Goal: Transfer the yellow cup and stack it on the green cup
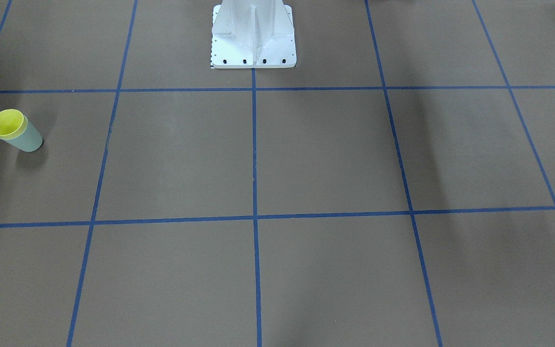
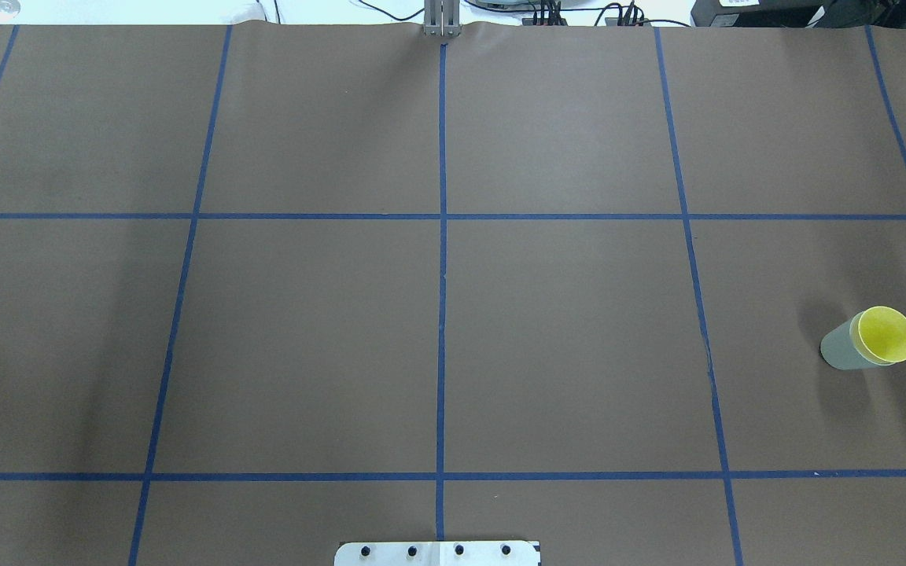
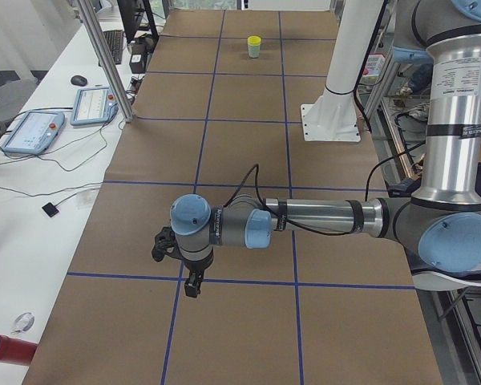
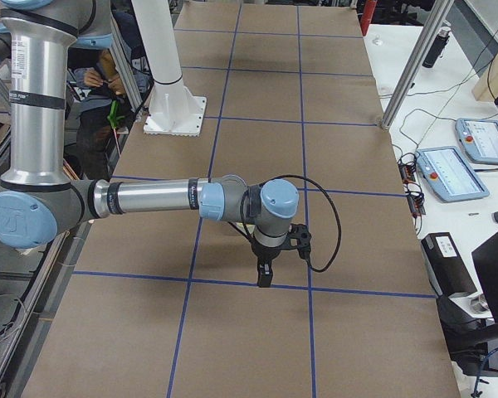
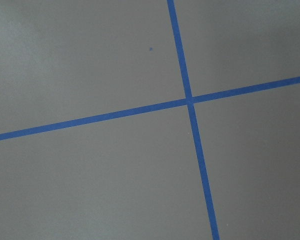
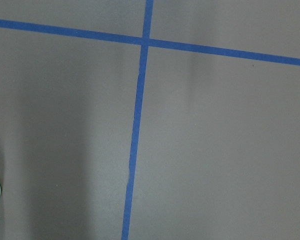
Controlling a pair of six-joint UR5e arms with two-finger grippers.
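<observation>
The yellow cup sits nested inside the green cup, which stands upright on the brown table at the robot's right side. In the overhead view the yellow cup shows its open mouth above the green cup. From the table's left end the stacked pair is small and far, yellow cup over green cup. My left gripper hangs high over the table's left part, far from the cups. My right gripper points down over a blue tape line. Both show only in side views, so I cannot tell their state.
The white robot pedestal stands at the table's middle edge. Blue tape lines divide the brown cover into squares. Teach pendants and cables lie on the white side bench, with another pendant there too. A person is behind the pedestal.
</observation>
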